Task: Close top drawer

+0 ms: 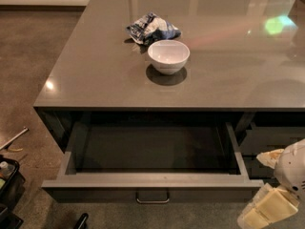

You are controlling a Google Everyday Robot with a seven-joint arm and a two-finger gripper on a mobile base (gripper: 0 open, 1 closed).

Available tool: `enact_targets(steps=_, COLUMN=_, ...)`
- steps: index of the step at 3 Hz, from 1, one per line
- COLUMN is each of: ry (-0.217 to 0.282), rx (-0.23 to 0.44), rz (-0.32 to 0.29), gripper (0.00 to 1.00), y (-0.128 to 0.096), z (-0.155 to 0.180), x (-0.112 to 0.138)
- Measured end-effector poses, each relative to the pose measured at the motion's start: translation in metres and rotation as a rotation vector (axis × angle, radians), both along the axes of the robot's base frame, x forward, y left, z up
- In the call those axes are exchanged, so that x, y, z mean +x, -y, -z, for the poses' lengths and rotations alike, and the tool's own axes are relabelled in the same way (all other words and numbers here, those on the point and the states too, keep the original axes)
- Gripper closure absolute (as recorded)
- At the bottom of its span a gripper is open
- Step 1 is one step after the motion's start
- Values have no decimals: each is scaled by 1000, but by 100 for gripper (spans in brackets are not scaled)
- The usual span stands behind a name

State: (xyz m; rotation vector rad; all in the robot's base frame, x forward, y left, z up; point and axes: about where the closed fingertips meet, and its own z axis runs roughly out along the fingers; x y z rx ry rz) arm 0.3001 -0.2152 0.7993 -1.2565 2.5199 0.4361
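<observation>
The top drawer (152, 185) is a wide dark grey drawer pulled far out from under the grey counter (95, 80). Its shallow dark interior is empty. A small loop handle (152, 198) sits at the centre of its flat front. My gripper (269, 206), cream and white, is at the lower right corner of the view, just right of and below the drawer's right front corner. It holds nothing that I can see.
A white bowl (168, 56) and a crumpled blue-white bag (151, 27) lie on the counter. Narrower dark drawers (271, 142) are to the right. A black cart edge (7, 185) and a stick (13, 138) are on the floor at left.
</observation>
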Motion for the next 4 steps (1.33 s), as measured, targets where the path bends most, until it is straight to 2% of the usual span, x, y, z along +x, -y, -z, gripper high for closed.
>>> enact_targets(steps=2, ry=0, rx=0, rz=0, gripper=57, y=0, z=0, x=0)
enact_targets(steps=3, ry=-20, rx=70, rz=41, gripper=81, y=2, z=37, x=8)
enact_targets(steps=4, ry=-44, rx=139, rz=74, gripper=100, y=2, z=92, x=36)
